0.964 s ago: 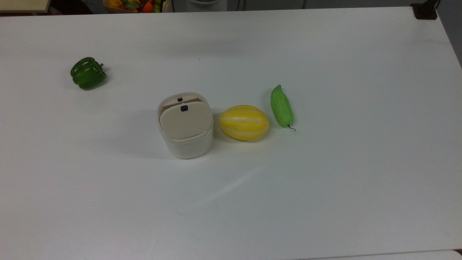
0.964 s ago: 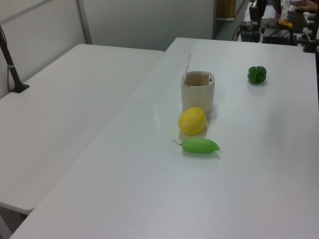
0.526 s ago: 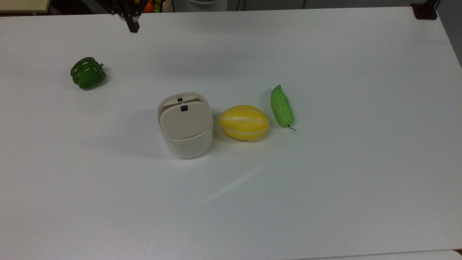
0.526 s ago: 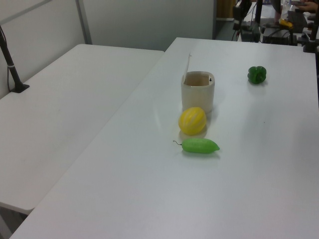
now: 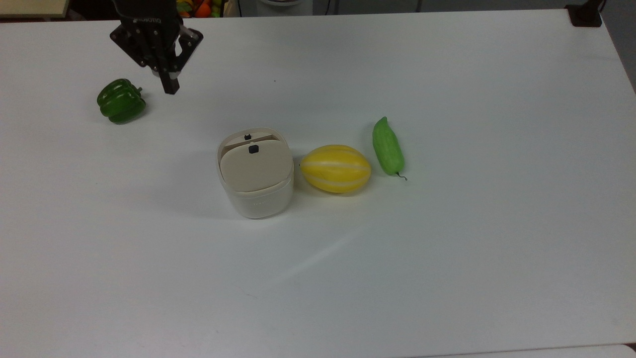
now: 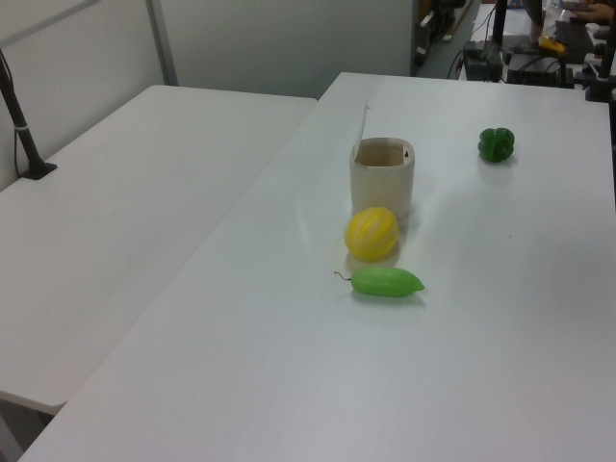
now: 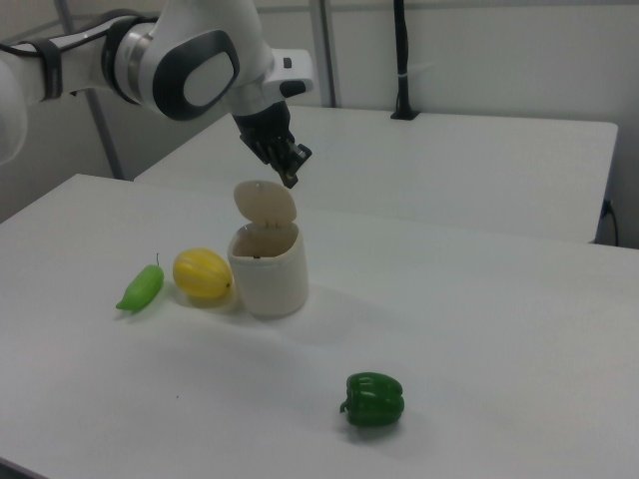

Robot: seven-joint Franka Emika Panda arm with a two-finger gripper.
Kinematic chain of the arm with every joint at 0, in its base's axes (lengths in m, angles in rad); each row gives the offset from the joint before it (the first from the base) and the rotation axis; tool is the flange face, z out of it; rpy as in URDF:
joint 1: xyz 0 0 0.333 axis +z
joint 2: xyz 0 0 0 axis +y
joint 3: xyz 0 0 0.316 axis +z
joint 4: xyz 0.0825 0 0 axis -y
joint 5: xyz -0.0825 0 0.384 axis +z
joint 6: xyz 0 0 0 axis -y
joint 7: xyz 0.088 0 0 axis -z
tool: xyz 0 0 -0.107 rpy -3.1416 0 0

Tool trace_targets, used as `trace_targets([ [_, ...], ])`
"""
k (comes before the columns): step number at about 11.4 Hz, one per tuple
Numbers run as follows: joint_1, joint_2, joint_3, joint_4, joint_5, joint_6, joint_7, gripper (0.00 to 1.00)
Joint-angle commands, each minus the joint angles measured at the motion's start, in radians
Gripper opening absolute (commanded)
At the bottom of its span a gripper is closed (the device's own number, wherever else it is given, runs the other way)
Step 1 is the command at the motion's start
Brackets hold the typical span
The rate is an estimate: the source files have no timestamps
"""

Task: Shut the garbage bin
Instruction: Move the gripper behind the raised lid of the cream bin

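One cream-white plastic garbage bin, lid up; one yellow melon, one green cucumber, one green bell pepper; black gripper, fingers together.

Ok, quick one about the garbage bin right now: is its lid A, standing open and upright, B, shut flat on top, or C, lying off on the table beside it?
A: the lid of the garbage bin stands upright over the rim in the right view, hinged open, with the hollow inside showing, and it reads as a thin raised edge in the left view.
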Motion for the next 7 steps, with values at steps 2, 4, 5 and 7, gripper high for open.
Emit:
trace_targets([
  [2,0.01,0.089,0.008,0.014,0.014,0.19,0.139,0.0],
  [4,0.012,0.127,0.01,0.016,0.017,0.251,0.151,0.0],
  [5,0.015,0.14,0.013,0.014,0.017,0.28,0.151,0.0],
  [7,0.032,0.161,0.013,0.016,0.016,0.293,0.151,0.0],
])
